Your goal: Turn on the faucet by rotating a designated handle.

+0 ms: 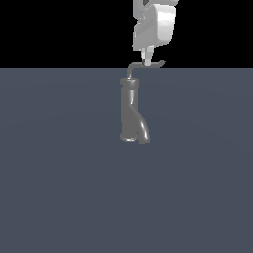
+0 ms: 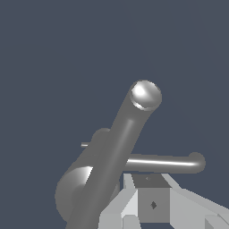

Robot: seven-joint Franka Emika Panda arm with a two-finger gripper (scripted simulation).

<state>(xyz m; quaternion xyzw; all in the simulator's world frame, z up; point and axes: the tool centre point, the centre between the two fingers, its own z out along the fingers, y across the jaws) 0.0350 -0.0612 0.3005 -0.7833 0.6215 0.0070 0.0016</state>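
Observation:
The faucet [image 1: 129, 111] is a dull grey upright cylinder with a short curved spout [image 1: 143, 133] branching off low on the exterior view's right. From its collar rises the handle [image 1: 148, 64], a thin bent rod running towards the exterior view's right and ending in a small upturned tip. My white gripper [image 1: 147, 59] comes down from above, and its narrow fingertips meet the rod near its middle. The fingers look pressed together with nothing between them. The wrist view has the handle [image 2: 118, 143] as a thick cylinder, with the spout [image 2: 165, 163] lying just past my gripper [image 2: 150, 183].
The faucet stands on a flat blue-grey floor [image 1: 59, 173] that fills the lower part of the exterior view. Above its far edge the background is black. No other objects are in view.

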